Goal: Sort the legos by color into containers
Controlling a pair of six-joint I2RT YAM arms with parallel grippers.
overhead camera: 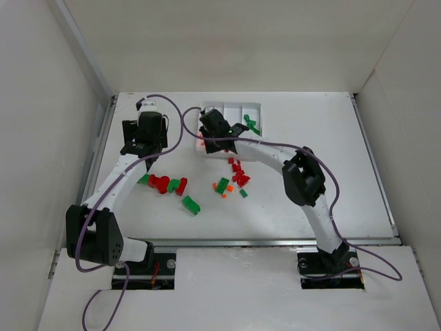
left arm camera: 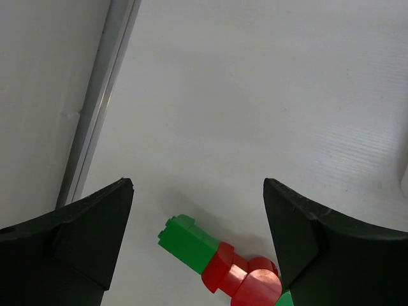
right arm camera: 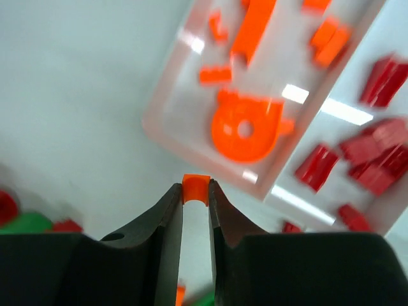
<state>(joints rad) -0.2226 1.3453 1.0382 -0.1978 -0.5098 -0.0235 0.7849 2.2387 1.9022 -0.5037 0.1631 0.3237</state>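
My right gripper [right arm camera: 195,186] is shut on a small orange lego [right arm camera: 196,190], held above the table just short of the white tray's near wall [right arm camera: 191,153]. The nearest compartment holds several orange legos, among them a round orange piece [right arm camera: 245,127]; the one beside it holds red legos [right arm camera: 376,166]. In the top view the right gripper [overhead camera: 215,138] hangs over the tray's left front corner [overhead camera: 201,147]. My left gripper [left arm camera: 197,210] is open and empty above a joined green and red lego piece [left arm camera: 217,261]. Loose red and green legos [overhead camera: 238,176] lie on the table.
A green and red cluster [overhead camera: 165,184] and a green brick [overhead camera: 191,205] lie at the left centre. Green legos [overhead camera: 251,124] sit in the tray's right compartment. White enclosure walls [overhead camera: 41,138] and a metal rail [left arm camera: 95,108] bound the left side.
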